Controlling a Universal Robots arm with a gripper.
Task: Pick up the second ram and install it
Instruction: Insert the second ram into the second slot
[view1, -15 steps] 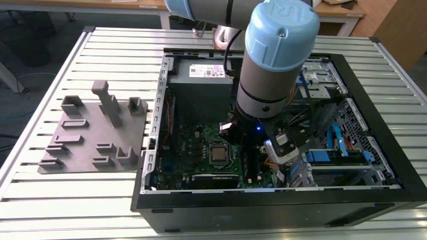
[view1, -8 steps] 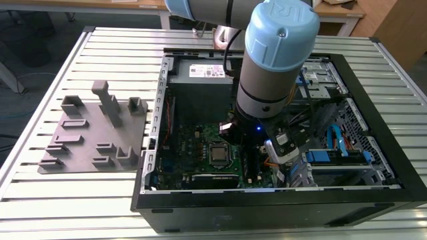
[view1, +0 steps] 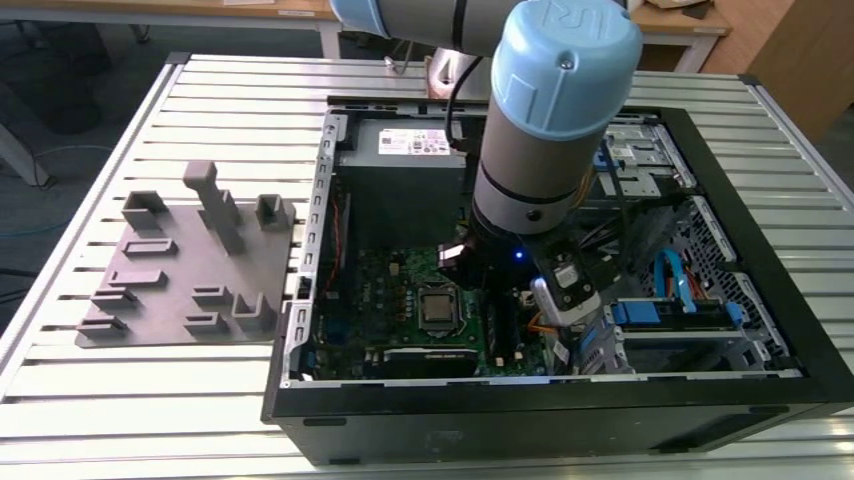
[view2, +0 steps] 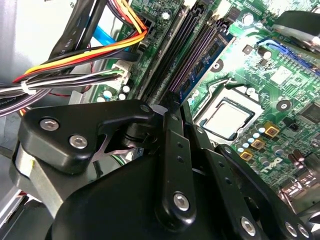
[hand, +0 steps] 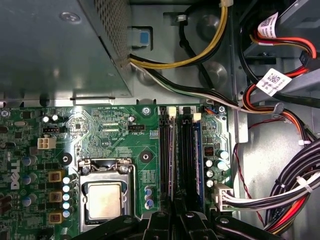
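From the exterior view's left: one grey tray (view1: 187, 270) flat on the slatted table (view1: 80, 420) with free slats around three edges, then one open computer case (view1: 534, 420), its wall just beside the tray's fourth edge. Inside, in the first wrist view: one processor socket (hand: 104, 197), then long black sockets (hand: 165, 150), with one ram (hand: 198, 150) standing on edge in the row nearest the cable bundle (hand: 295, 190). Gripper (hand: 176, 216) low over the socket ends, hemmed by cables on one side; its fingers are closed.
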